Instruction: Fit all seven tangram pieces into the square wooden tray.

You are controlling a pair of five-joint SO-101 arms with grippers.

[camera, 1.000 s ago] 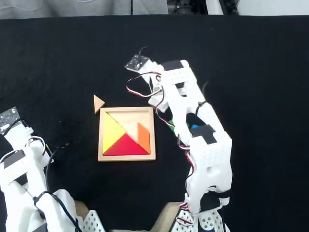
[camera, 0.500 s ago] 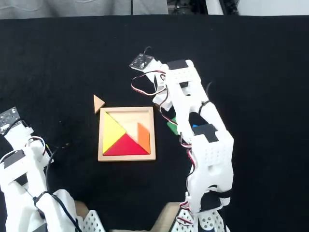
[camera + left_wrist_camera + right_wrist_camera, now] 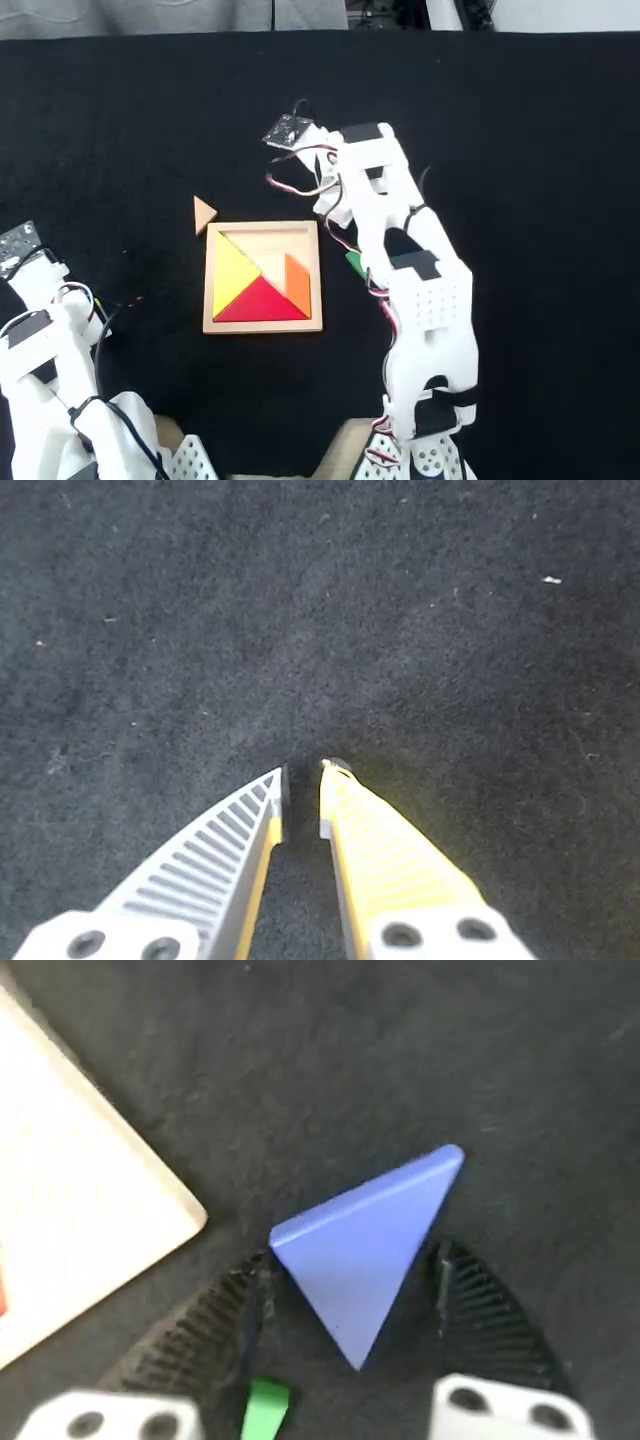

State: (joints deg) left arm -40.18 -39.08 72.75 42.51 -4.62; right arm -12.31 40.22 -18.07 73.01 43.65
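- High view: the square wooden tray (image 3: 262, 227) lies flat on the black cloth-covered table (image 3: 520, 150). It holds a yellow triangle (image 3: 231, 275), a red triangle (image 3: 262, 301) and an orange piece (image 3: 298, 284). A small tan wooden triangle (image 3: 204, 213) lies just off the tray's far left corner. The white right arm (image 3: 400, 250) stretches alongside the tray, with a green piece (image 3: 355, 264) showing beside it. The left arm (image 3: 40, 340) sits well apart.
- Left wrist view: the left hand (image 3: 302, 775) has one white and one yellow ribbed finger, tips almost together, gripping nothing, over fuzzy dark cloth.
- Right wrist view: the right hand (image 3: 348, 1265) has black ribbed fingers (image 3: 215, 1335) spread apart, bracketing a smooth blue triangle (image 3: 365, 1245) that lies near the tray's pale corner.
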